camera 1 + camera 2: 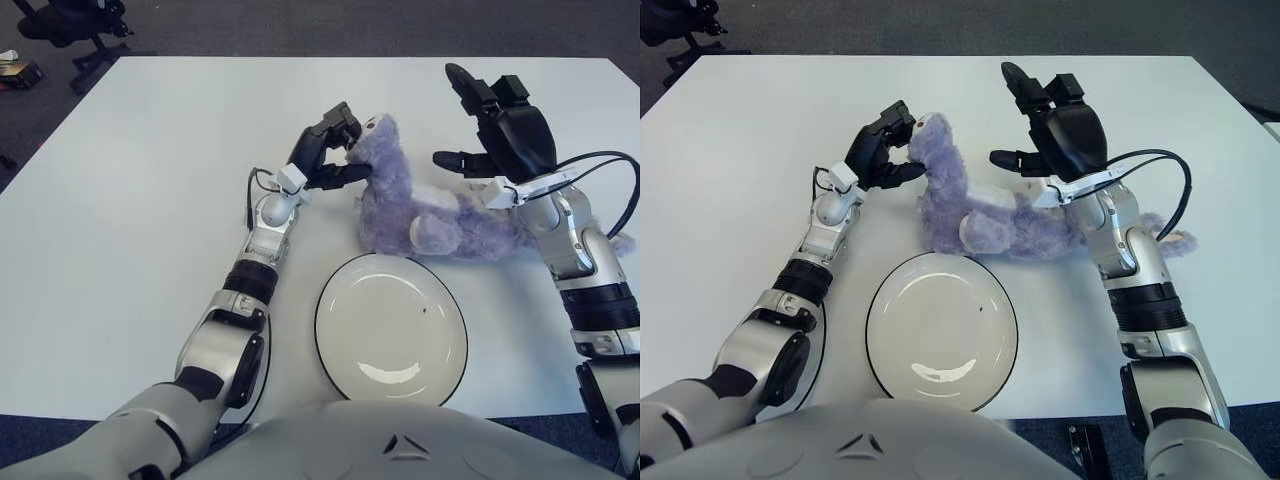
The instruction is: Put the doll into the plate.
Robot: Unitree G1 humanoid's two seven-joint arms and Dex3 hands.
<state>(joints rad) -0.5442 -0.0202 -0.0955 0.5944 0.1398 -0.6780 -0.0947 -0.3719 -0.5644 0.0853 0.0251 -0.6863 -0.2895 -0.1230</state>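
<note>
Both hands flank the purple plush doll (420, 215), which lies on the white desk (150, 200) just beyond the empty plate (391, 328). My left hand (328, 152) pinches its head; my right hand (500, 125) hovers spread open, holding nothing.

One purple doll (420, 215) lying beyond one white plate (391, 328). Two robot hands near that plate: left hand (327, 150) and right hand (500, 125). One table (130, 200) beneath.
</note>
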